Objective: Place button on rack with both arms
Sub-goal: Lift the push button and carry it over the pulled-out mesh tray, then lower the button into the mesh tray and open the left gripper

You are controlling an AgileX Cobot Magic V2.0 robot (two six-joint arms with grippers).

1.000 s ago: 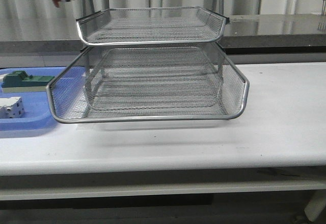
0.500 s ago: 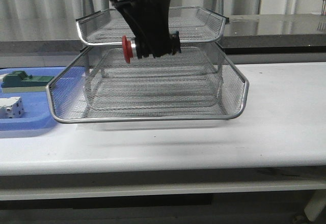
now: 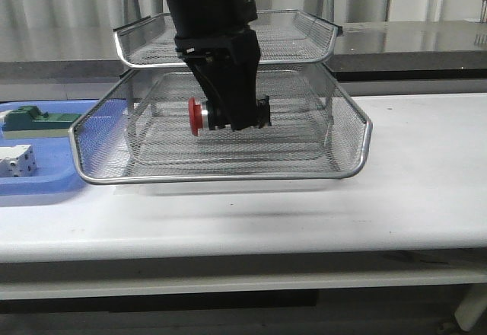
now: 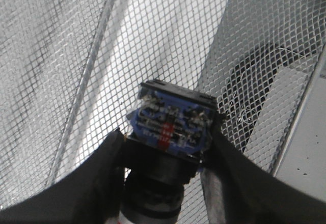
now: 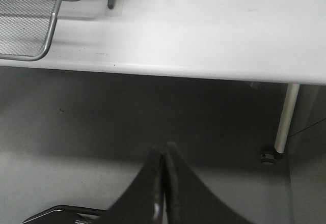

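Since a second ago the left gripper [image 3: 237,116] has descended, clamped on the button [image 3: 228,114] above the rack [image 3: 221,169] to the right of the blue tray; we judge release remains; right gripper [image 5: 164,183] closed, empty.

— What is seen at the bench's left edge?
— A blue tray [image 3: 53,179] is seen there; a green block [image 3: 38,119] and a white block [image 3: 17,161] are held in it.
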